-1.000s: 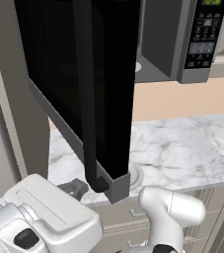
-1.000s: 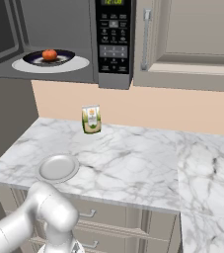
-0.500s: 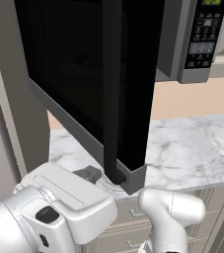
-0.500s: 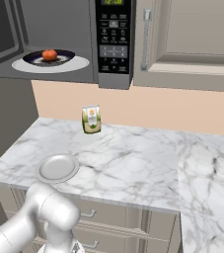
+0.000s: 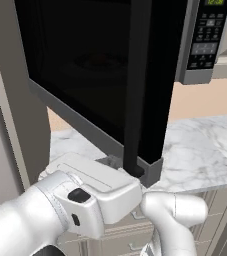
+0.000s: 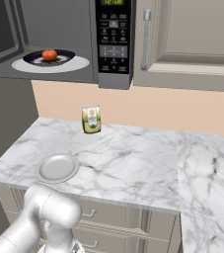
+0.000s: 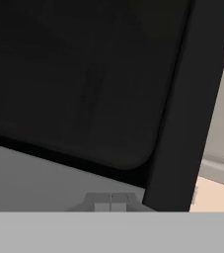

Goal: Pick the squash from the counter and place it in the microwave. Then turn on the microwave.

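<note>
Counter [image 6: 133, 163]: plate [image 6: 57, 168], carton [image 6: 91, 119]; microwave [image 6: 114, 39] door ajar (squash [image 6: 49, 54] inside), fingers [image 7: 110, 202] pressed together.

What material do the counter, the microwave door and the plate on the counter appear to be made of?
The counter looks like polished white marble: grey veins cross it. The microwave door seems dark glass in a grey frame, since the turntable shows faintly through it. The plate looks like plain grey ceramic or metal; the rendering leaves this open.
</note>
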